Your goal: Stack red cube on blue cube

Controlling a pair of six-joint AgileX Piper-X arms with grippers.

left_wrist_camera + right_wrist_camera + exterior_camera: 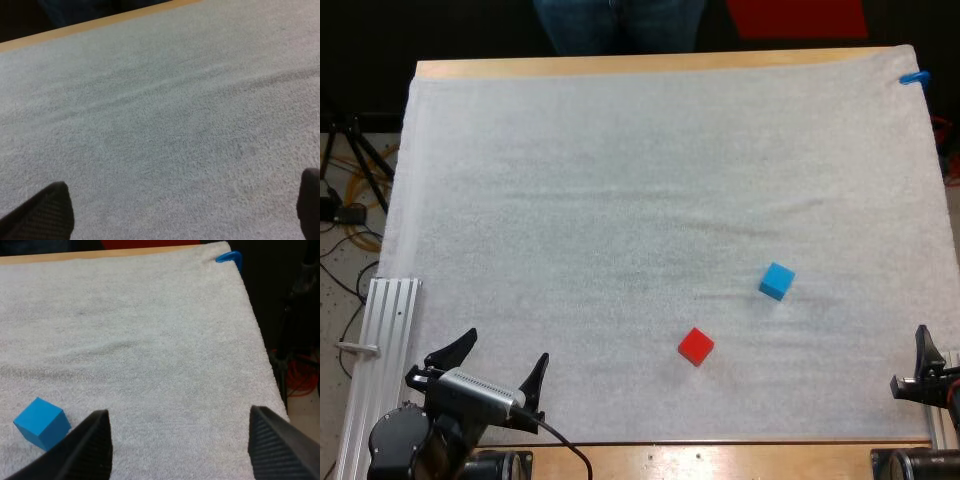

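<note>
Starting on the left: a ribbed metal rail runs along the mat's edge, just outboard of the left gripper. That gripper sits high over the near edge of the white mat with its two black fingers spread wide, holding nothing. Its wrist view has bare towelling between the fingertips and nothing within reach.

Moving right from that hand, the red cube sits flat on the mat, off to the gripper's right and a little farther out, well apart from it. Nothing is touching it.

Next is the blue cube, up and to the right of the red one. They're near each other but with a clear gap, and both are turned a bit askew to the table edge. So the red cube isn't on the blue one yet.

The right gripper is over at the mat's right edge, fingers also wide apart and empty. The blue cube is ahead of it on its left side, well away from the left finger and not between the two.

Past the wooden table's far side, a person's legs are standing.
</note>
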